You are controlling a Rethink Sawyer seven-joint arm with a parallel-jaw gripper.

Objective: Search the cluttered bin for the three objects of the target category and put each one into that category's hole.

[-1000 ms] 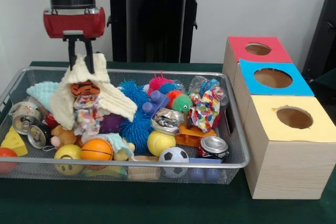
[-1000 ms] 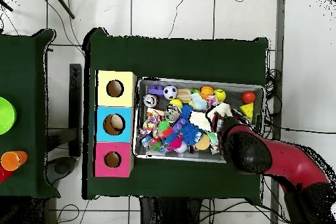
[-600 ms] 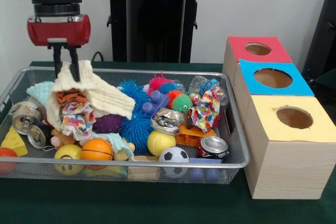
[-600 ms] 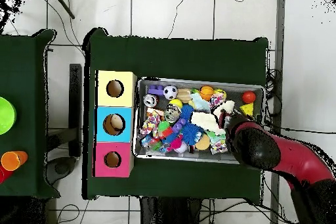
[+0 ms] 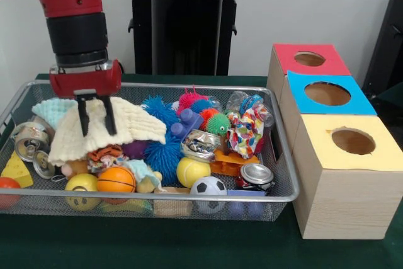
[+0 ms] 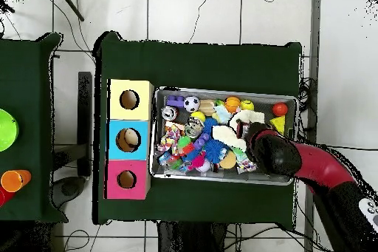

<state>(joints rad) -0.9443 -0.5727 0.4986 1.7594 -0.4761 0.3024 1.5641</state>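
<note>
On the green bench, a wire bin holds toys; the pincer stands slightly open, fingers pressed against a cream cloth.

A: Where does the front camera sit?
B: Low and close, facing the wire bin across the counter.
A: And overhead?
B: High, straight down; both share bin and boxes.
</note>
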